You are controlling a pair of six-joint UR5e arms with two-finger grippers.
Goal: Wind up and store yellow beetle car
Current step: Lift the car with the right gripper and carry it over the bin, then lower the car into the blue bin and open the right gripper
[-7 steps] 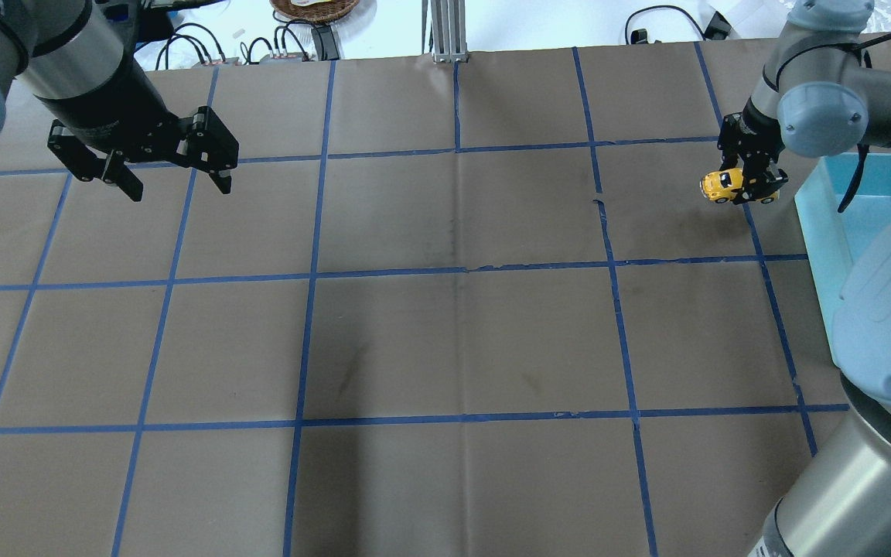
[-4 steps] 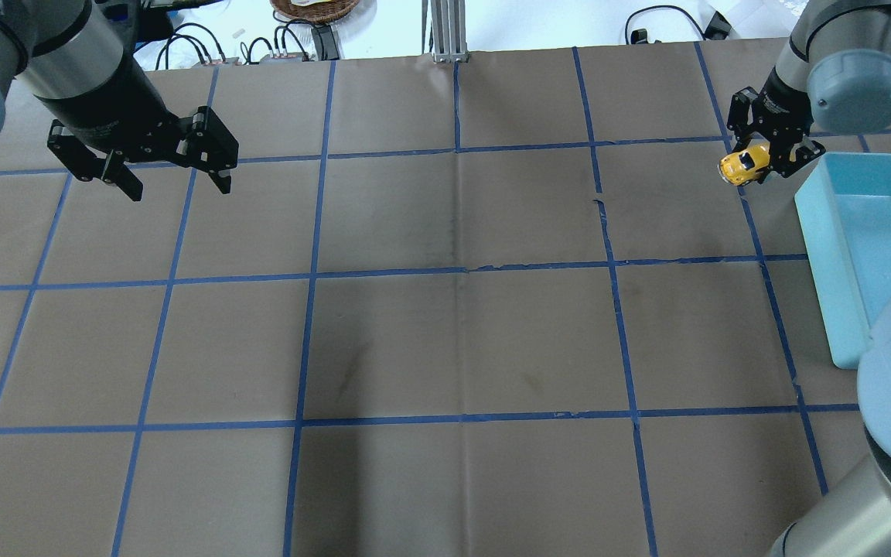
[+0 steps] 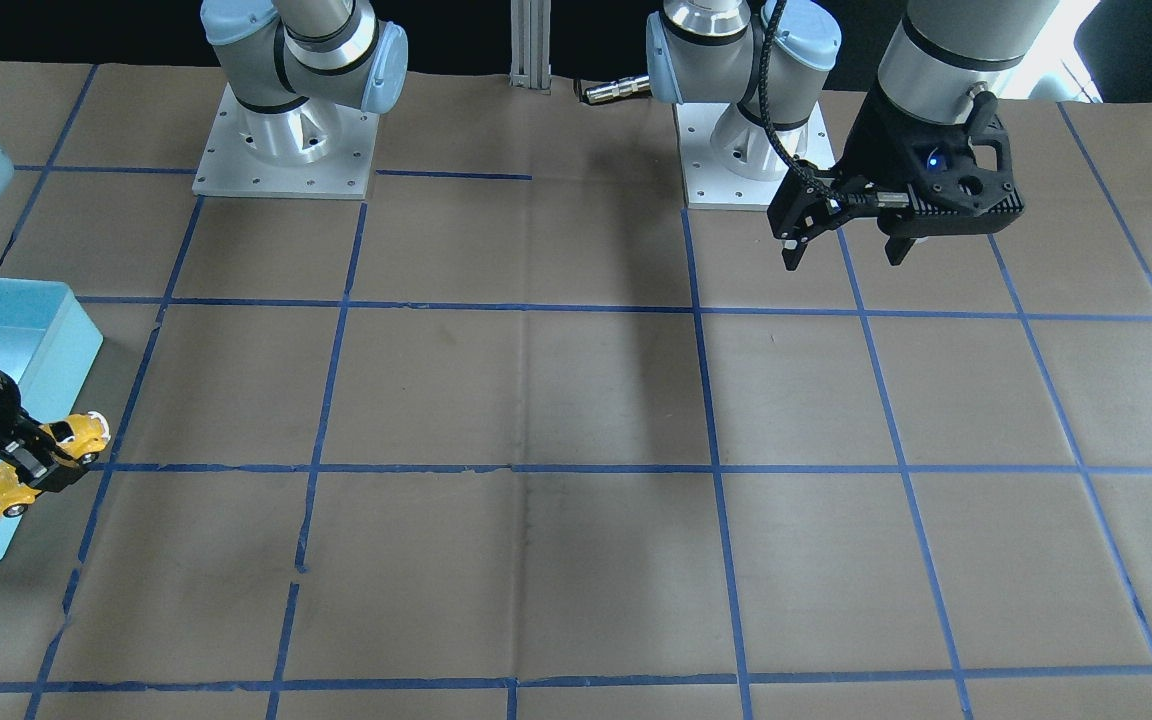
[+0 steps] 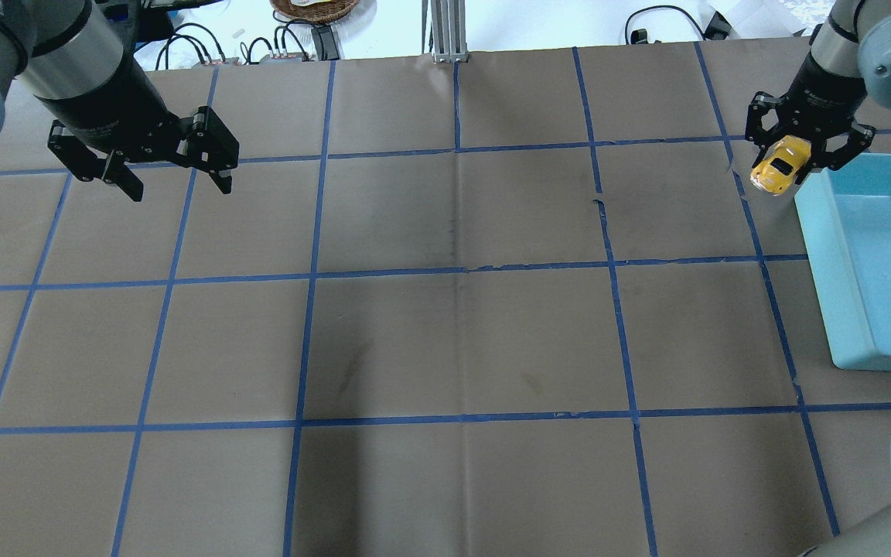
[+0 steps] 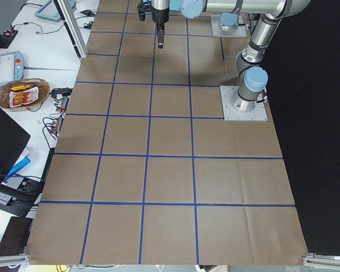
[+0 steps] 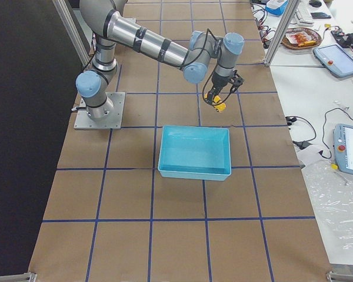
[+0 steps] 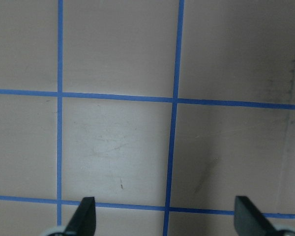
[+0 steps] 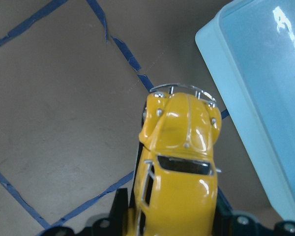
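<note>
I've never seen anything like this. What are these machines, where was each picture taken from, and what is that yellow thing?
These are two robot arms bolted to a table covered in brown paper with blue tape lines. Each arm ends in a two-finger claw.

Two pictures look down from above, one from behind the robot and one facing it. Two look along the table from its ends. The last two come from small cameras on the wrists.

The right claw is shut on the yellow beetle car, a small toy. It holds the car just outside a corner of a light-blue bin, which looks empty. The left claw hangs open above the table, holding nothing.
</note>
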